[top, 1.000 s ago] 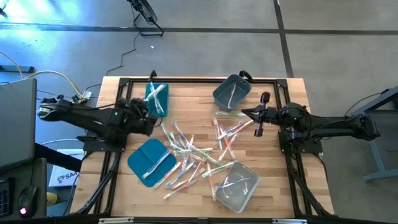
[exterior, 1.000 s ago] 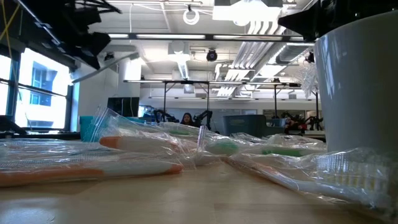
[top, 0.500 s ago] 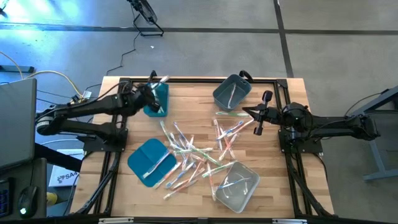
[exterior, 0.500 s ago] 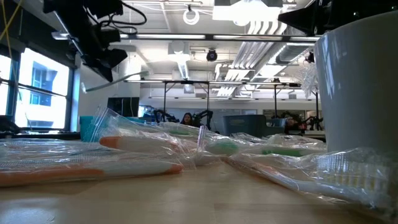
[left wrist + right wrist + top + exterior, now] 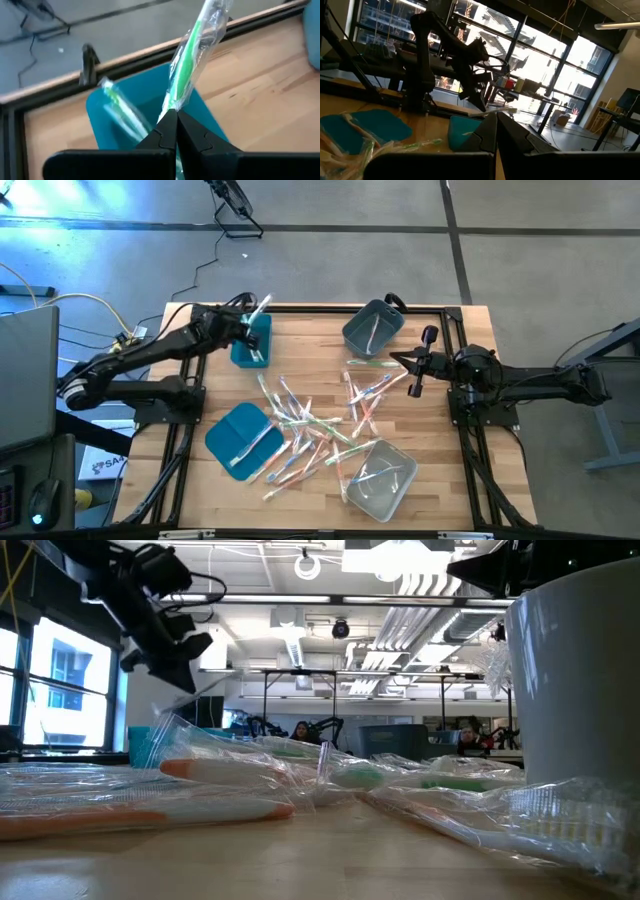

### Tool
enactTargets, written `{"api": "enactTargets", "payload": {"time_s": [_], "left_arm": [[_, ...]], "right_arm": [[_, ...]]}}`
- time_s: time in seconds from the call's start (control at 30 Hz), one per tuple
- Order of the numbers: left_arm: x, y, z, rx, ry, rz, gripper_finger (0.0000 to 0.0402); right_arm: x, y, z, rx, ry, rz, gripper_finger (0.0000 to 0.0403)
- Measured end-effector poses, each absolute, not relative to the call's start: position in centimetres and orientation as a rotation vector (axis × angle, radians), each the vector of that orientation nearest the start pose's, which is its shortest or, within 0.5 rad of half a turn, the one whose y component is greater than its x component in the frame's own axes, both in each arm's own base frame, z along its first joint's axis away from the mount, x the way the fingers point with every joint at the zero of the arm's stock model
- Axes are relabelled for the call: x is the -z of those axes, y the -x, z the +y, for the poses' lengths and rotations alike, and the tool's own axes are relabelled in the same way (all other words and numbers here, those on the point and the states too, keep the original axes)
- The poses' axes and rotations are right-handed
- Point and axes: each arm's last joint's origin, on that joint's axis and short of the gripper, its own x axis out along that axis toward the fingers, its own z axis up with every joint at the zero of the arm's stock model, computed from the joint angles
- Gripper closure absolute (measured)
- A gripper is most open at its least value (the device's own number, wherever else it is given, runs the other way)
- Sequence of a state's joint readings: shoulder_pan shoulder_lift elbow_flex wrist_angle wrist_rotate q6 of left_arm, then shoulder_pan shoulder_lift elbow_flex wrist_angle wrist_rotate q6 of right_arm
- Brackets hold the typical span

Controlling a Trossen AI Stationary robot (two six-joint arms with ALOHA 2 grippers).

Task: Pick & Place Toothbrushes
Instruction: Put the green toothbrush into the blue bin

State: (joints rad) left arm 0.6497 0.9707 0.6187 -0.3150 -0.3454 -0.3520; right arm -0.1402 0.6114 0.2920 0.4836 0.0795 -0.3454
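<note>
The left gripper (image 5: 176,116) is hovering over the teal rectangular bin (image 5: 251,340) at the wooden desk's (image 5: 310,490) back edge, its fingers pinching a green plastic-wrapped toothbrush (image 5: 192,60). The right gripper (image 5: 395,360), fingers pressed together, is waiting beside the scattered wrapped toothbrushes (image 5: 310,430) mid-desk.

Toothbrushes (image 5: 310,430) mid-table (image 5: 300,345), between four bins at its corners.

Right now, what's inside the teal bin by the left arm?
At least one wrapped green toothbrush lies in the teal bin. The left tool, shut on another green toothbrush, hangs over it and covers part of the bin floor.
</note>
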Motion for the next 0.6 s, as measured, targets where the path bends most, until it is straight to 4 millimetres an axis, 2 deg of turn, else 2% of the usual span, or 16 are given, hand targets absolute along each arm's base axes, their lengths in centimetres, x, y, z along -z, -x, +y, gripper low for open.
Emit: {"api": "enactTargets", "payload": {"time_s": [0.2, 0.6], "left_arm": [[-22.0, -14.5, 12.7, -1.126, 0.532, 0.475, 0.0401], [-20.7, -14.4, 12.5, -1.129, 0.607, 0.425, 0.0401]], "right_arm": [[-25.1, -14.9, -2.3, 0.245, 0.348, -0.123, 0.0400], [-25.1, -14.9, -2.3, 0.244, 0.341, -0.123, 0.0400]]}}
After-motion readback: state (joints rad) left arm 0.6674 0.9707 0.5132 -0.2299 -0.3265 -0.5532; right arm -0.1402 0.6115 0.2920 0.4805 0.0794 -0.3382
